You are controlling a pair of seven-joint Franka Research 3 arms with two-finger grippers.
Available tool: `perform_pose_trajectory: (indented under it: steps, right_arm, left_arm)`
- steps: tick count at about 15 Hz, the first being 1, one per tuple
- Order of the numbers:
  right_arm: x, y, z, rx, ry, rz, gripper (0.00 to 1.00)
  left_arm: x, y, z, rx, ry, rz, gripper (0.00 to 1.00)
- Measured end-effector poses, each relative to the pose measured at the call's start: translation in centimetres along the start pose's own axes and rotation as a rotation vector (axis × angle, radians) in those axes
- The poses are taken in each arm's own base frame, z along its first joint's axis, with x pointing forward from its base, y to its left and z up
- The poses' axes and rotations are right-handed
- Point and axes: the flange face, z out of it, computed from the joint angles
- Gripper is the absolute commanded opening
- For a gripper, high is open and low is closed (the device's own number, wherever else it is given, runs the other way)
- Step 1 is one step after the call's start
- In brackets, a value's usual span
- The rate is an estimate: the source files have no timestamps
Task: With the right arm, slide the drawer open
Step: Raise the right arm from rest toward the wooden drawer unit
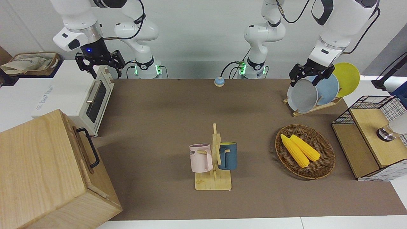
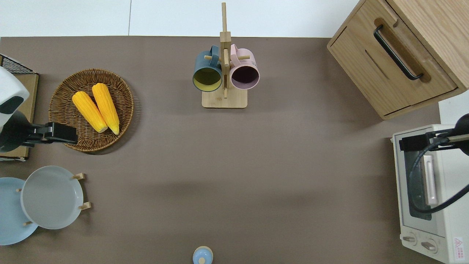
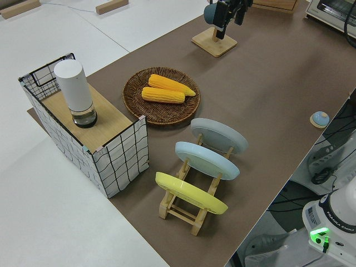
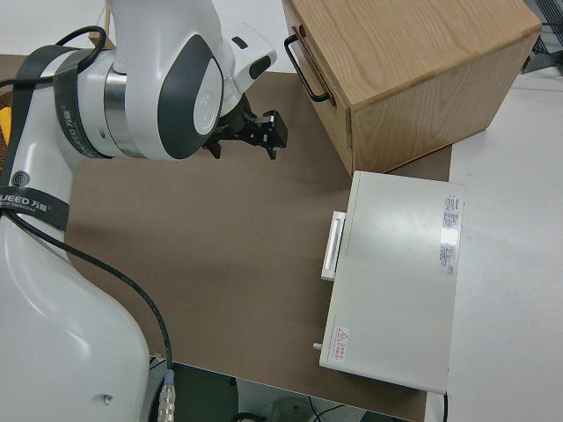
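The pale-wood cabinet stands at the right arm's end of the table, on the edge farthest from the robots. Its drawer sits flush in the front, with the black bar handle free; the handle also shows in the front view and the right side view. My right gripper is open and empty, up in the air over the white toaster oven, well apart from the handle. It also shows in the overhead view and the right side view. My left gripper is open and parked.
The toaster oven stands beside the cabinet, nearer to the robots. A wooden mug rack with two mugs stands mid-table. A wicker basket with corn, a plate rack and a wire-mesh box are at the left arm's end.
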Motion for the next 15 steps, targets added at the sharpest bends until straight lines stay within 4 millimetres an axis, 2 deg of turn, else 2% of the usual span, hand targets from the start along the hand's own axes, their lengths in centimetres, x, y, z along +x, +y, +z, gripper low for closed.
perform_pose_trajectory:
  steps: [11, 15]
  right_arm:
    - [0.3, -0.3, 0.3, -0.009, -0.007, -0.009, 0.99]
    - [0.4, -1.6, 0.2, -0.147, -0.012, -0.064, 0.987]
  left_arm:
    - [0.0, 0.0, 0.0, 0.0, 0.0, 0.0, 1.0]
    - [0.0, 0.0, 0.0, 0.0, 0.0, 0.0, 1.0]
